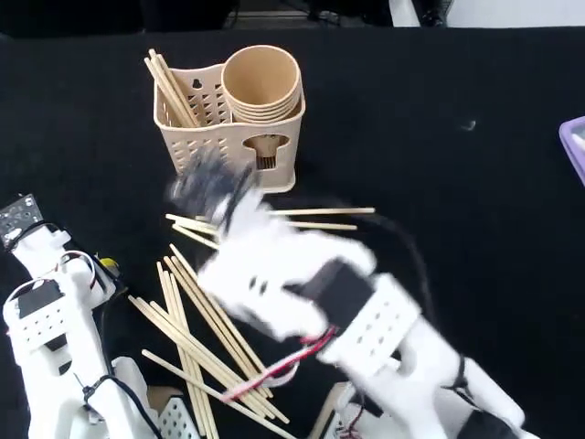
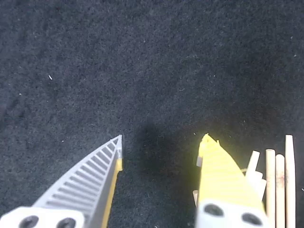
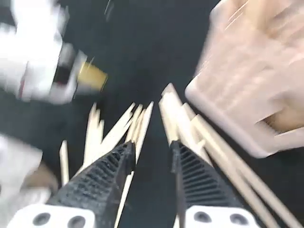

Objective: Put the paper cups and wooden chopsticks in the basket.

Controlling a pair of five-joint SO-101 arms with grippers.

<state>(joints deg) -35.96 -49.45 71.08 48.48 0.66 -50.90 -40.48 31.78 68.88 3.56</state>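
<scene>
Black desk (image 1: pixel 475 229) carries a basket (image 1: pixel 228 151) holding stacked paper cups (image 1: pixel 261 82) and some chopsticks; loose wooden chopsticks (image 1: pixel 196 320) lie before it. Right hand (image 3: pixel 151 147) hangs part-open over them, gripping nothing; left hand (image 2: pixel 162 138) spread wide, empty.

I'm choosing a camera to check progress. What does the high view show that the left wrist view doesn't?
High view, not left wrist: the basket holding stacked paper cups and some chopsticks, plus the right arm. Left wrist, not high: the left gripper has its jaws open, nothing between them. Both: loose chopsticks on the black table.
</scene>
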